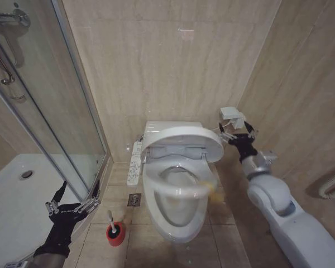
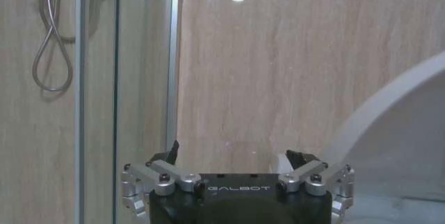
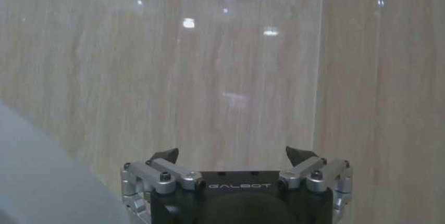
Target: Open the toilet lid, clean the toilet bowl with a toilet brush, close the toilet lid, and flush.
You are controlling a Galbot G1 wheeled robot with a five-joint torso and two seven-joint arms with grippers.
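We find the toilet lid (image 1: 181, 140) half-raised beside our right gripper (image 1: 236, 132), fingers apart, empty; push it shut. Left gripper (image 1: 72, 196) parted, idle.

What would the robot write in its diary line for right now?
lid: raised | brush: in holder | left gripper: open, idle | right gripper: open beside lid

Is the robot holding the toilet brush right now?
No, the toilet brush stands in its red holder on the floor, and the left gripper nearby is open and empty.
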